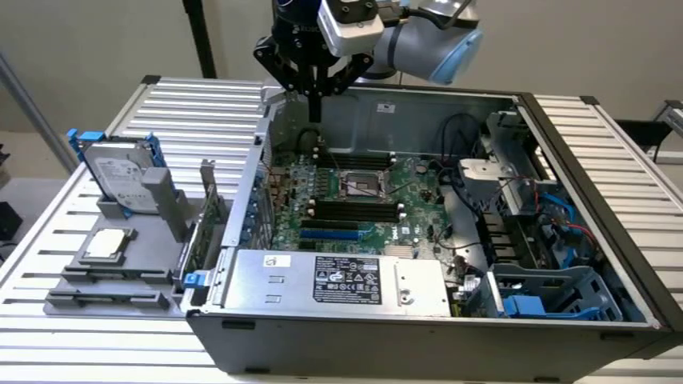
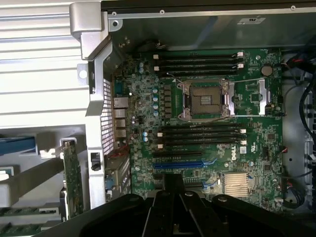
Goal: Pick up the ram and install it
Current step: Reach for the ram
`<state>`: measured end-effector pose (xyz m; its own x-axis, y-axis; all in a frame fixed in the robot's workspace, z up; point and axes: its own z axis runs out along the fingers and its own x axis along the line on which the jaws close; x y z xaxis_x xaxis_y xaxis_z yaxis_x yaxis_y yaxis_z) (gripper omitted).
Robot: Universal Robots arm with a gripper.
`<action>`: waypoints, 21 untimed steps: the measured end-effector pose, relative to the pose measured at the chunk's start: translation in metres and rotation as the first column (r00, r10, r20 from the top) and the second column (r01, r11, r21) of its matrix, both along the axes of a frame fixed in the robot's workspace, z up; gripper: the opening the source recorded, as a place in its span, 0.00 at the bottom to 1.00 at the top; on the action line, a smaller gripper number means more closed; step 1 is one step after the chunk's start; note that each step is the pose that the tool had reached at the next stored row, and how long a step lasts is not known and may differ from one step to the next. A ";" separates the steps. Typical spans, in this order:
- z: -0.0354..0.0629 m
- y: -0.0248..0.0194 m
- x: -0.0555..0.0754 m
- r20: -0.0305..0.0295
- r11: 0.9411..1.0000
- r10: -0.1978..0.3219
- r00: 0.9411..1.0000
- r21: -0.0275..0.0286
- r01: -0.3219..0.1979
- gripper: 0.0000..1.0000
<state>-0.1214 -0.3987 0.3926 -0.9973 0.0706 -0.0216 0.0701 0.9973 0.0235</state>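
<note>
One gripper [image 1: 316,116]: clenched on nothing, I see it hanging over the open case [image 1: 427,344].
Ram [image 2: 22,213]: outside the case, well apart from my gripper.

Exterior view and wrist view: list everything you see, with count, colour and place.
Open metal computer case: one, dark grey, on the table.
Slatted metal table: one, silver, underneath all.
Motherboard: one, green, inside the case.
Memory slots: several, black, on the motherboard.
Labelled power supply box: one, silver, inside the case.
Hard drive: one, silver, upright on the holder.
Plastic holder: one, grey, exterior view's left of case.
Upright bracketed card: one, green, outside the case wall.
Narrow circuit-board stick, likely the ram: at least one, green, near that card.
Robot arm: one, silver-blue, above the case.
End effector: one, black, shut, empty, above the case.
</note>
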 end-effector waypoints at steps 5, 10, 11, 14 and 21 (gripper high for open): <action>0.0000 -0.0013 -0.013 0.000 1.000 0.003 1.000 0.000 -0.003 0.11; 0.0000 -0.0058 -0.033 0.003 1.000 0.004 1.000 -0.001 -0.004 0.11; 0.0000 -0.0067 -0.038 0.005 1.000 0.004 1.000 -0.002 -0.004 0.11; 0.0000 -0.0094 -0.052 0.008 1.000 0.004 1.000 -0.003 -0.004 0.11; 0.0000 -0.0160 -0.083 0.014 1.000 0.004 1.000 -0.005 -0.004 0.11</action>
